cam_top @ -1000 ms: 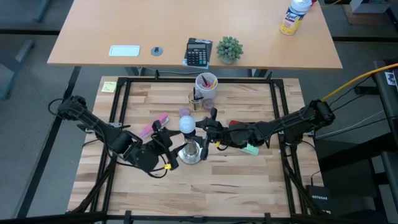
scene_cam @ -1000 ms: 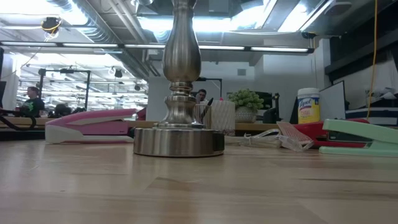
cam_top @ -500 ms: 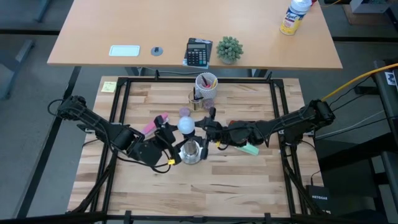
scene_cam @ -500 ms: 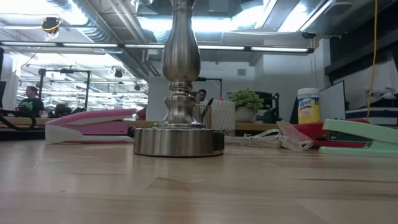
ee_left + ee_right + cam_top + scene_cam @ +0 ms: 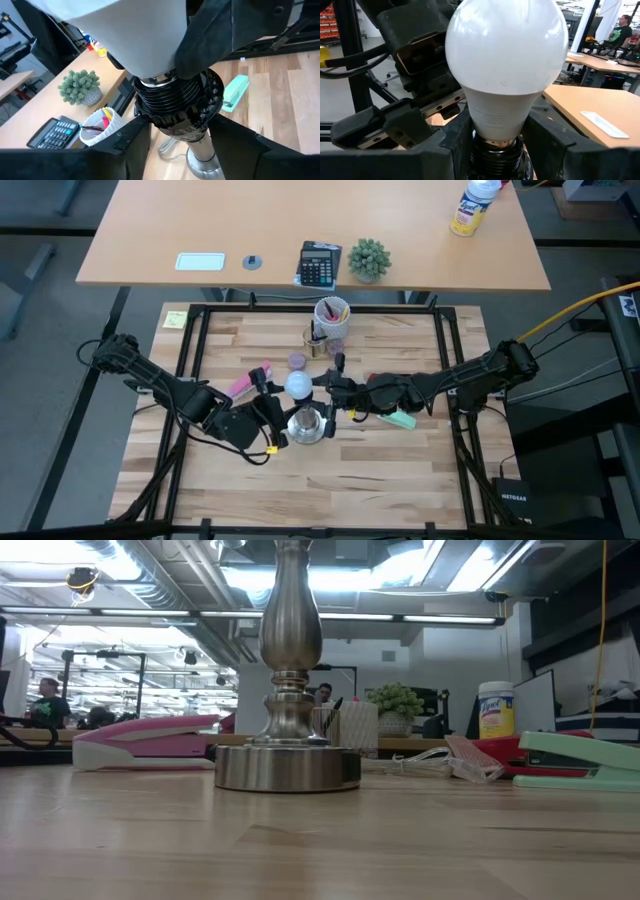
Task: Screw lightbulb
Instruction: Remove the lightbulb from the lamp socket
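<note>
Lightbulb (image 5: pixel 298 385) seated upright on top of the metal lamp stand (image 5: pixel 306 425), near the middle of the wooden table (image 5: pixel 330 480), threads already partly into the black ribbed socket (image 5: pixel 177 102). Left gripper (image 5: pixel 272 402) reaching in from the left, its 2 fingers flanking the socket just below the bulb; whether squeezing or merely standing beside it, cannot tell. Right gripper (image 5: pixel 334 385) coming from the right, its 2 fingers (image 5: pixel 450 145) standing either side of the bulb's narrow neck and socket collar, close against them; real contact not clear enough to call a grip.

Likely light, hollow and rigid. Smooth frosted shell, so probably slippery under hard pads and apt to crack under a heavy squeeze. Best taken around the narrow white neck just above the threads, or low on the dome, with mild even pressure and short turns. Better to avoid pushing sideways: tall, slim stand on a round base, probably tippable. Socket worth bracing with the other gripper while turning.

Pink stapler (image 5: pixel 150 740) and green stapler (image 5: pixel 580 760) lying nearby, clear of the work.
</note>
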You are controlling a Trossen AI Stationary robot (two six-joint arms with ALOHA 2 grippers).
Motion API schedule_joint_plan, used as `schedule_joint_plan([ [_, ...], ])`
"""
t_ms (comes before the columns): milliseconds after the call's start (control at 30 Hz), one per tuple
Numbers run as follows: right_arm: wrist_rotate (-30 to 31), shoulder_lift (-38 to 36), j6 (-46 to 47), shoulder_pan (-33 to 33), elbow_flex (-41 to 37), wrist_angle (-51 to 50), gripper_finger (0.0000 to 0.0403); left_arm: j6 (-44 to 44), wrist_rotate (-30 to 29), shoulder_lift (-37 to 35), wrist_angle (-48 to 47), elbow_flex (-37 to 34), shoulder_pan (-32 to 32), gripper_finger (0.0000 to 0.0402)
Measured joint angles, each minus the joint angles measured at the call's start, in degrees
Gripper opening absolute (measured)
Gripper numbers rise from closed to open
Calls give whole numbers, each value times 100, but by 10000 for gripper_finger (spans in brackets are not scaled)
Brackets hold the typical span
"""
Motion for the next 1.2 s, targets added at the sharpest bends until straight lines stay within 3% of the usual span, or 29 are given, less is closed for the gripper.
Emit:
schedule_joint_plan([
  [233, -18, 0, -4, 0, 0, -6, 163, -481, 75, 1, -7, 0, 2, 168],
  [767, 28, 0, 13, 2, 0, 12, 163, -950, 143, 7, 350, -9, 66, 247],
  [900, 38, 2, 4, 3, 0, 99, 163, -1241, 121, 7, 433, -9, 151, 227],
  [1100, 46, 2, 22, 2, -2, 188, 163, -1196, 99, 7, 442, -9, 147, 166],
  [1200, 31, 2, 19, 7, -2, 198, 163, -1167, 92, 7, 439, -9, 98, 162],
])
